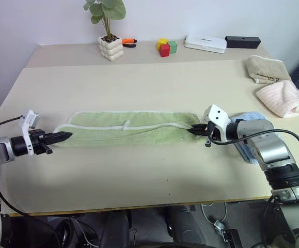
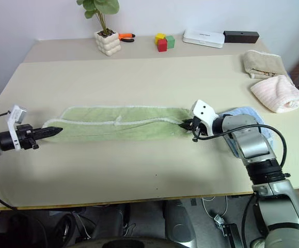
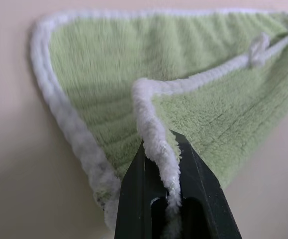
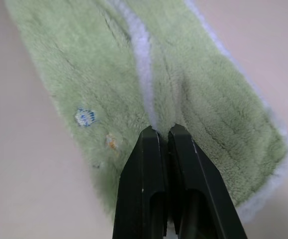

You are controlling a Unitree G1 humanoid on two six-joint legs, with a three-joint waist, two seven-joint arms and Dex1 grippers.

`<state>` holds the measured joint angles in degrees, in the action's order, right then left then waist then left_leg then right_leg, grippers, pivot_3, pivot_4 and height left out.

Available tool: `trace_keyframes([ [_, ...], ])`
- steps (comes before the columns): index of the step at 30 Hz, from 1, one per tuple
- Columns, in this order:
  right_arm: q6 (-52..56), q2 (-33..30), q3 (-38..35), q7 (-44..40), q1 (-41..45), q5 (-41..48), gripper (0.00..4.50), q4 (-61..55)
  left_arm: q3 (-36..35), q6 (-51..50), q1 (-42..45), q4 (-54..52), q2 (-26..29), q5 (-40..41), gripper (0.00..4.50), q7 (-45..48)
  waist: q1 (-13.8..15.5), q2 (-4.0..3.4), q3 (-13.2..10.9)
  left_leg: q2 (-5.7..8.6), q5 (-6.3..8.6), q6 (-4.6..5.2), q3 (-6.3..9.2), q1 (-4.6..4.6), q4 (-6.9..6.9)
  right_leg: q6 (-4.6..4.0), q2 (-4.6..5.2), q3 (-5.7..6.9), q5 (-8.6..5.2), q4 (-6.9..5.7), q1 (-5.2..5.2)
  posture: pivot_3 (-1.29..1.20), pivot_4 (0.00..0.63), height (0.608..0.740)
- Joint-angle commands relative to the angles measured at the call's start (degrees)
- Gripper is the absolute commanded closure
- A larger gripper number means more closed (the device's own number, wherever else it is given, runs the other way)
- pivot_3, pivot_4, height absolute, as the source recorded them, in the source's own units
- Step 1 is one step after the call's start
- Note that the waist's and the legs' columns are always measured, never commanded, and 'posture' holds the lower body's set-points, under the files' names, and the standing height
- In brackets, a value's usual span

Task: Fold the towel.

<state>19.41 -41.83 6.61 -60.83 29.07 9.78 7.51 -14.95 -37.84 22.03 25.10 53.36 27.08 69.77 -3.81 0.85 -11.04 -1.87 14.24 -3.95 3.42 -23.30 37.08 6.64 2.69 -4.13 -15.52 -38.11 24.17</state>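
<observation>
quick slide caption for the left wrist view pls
Left gripper shut on the white-edged corner of the light green towel, which lies folded on the beige table.

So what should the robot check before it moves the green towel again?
1. Left gripper shut on the towel's white edge: ok.
2. Right gripper shut on the other end of the towel: ok.
3. Towel lying long and fairly flat between the two grippers: ok.
4. Towel already folded once along its length, white edge running down the middle: ok.
5. Blue towel lies under the right arm; whether it would snag: cannot tell.
6. Table in front of the towel free of other things: ok.
</observation>
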Motion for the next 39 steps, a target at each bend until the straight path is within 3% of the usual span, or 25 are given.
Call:
trace_keyframes([
  [1, 4.1, -2.9, -4.0, -3.0, -0.1, 4.6, 4.5, -5.4, -3.6, 2.1, -0.2, -3.4, 1.3, 1.5, 4.47, -0.3, 0.1, -0.01, 0.0, 0.0, 0.0, 0.0, 0.0, 0.0, 0.0, 0.0, 0.01, 0.0, 0.0, 0.0, 0.0, 0.0, 0.15, 0.74],
  [10, 1.3, -0.6, -3.9, 0.4, 5.7, 2.8, 4.5, 1.1, -4.9, 6.8, 4.3, -3.5, -3.9, 1.6, 4.47, -5.5, 0.1, 0.01, 0.0, 0.0, 0.0, 0.0, -0.01, 0.0, 0.0, 0.0, 0.0, 0.0, 0.0, 0.01, 0.0, 0.0, 0.15, 0.74],
  [22, -13.7, 5.7, -0.7, 5.4, 11.6, -5.1, 4.5, 18.9, -3.2, 19.8, 9.5, 9.7, -9.9, -3.3, 4.47, -10.2, -0.1, 0.01, 0.0, 0.01, 0.0, -0.01, -0.01, 0.0, -0.01, 0.0, 0.0, 0.0, 0.01, 0.01, 0.02, 0.0, 0.15, 0.74],
  [29, -17.9, 7.3, -0.5, 6.2, 13.9, -7.1, 4.5, 24.7, -0.7, 21.2, 10.7, 14.3, -11.2, -5.6, 4.47, -10.8, -0.1, 0.01, 0.0, 0.02, -0.01, -0.01, -0.01, 0.0, 0.0, 0.01, 0.01, 0.0, 0.01, 0.01, 0.01, 0.0, 0.15, 0.74],
  [30, -18.5, 7.5, -0.2, 6.5, 14.0, -7.7, 4.5, 25.3, -0.2, 21.9, 11.4, 15.5, -11.3, -6.8, 4.22, -12.5, -0.1, 0.01, 0.0, 0.02, -0.01, -0.01, -0.01, 0.0, 0.0, 0.01, 0.01, 0.0, 0.01, 0.0, 0.01, 0.0, 0.15, 0.74],
  [33, -19.8, 8.0, -0.5, 6.7, 14.0, -8.0, 3.56, 26.4, -0.1, 22.1, 13.1, 17.3, -11.5, -6.9, 3.22, -12.8, -0.1, 0.01, 0.0, 0.02, -0.01, -0.01, -0.01, 0.0, 0.01, 0.01, 0.01, 0.0, 0.01, 0.0, 0.01, 0.0, 0.15, 0.74],
  [39, -22.9, 8.0, -1.2, 11.8, 14.6, -10.7, 0.56, 28.3, -1.3, 24.6, 14.1, 19.5, -11.5, -6.9, 0.19, -14.5, -0.2, 0.01, 0.0, 0.02, -0.01, -0.01, 0.0, 0.0, 0.0, 0.01, 0.01, 0.0, 0.01, -0.01, 0.01, 0.0, 0.15, 0.74],
])
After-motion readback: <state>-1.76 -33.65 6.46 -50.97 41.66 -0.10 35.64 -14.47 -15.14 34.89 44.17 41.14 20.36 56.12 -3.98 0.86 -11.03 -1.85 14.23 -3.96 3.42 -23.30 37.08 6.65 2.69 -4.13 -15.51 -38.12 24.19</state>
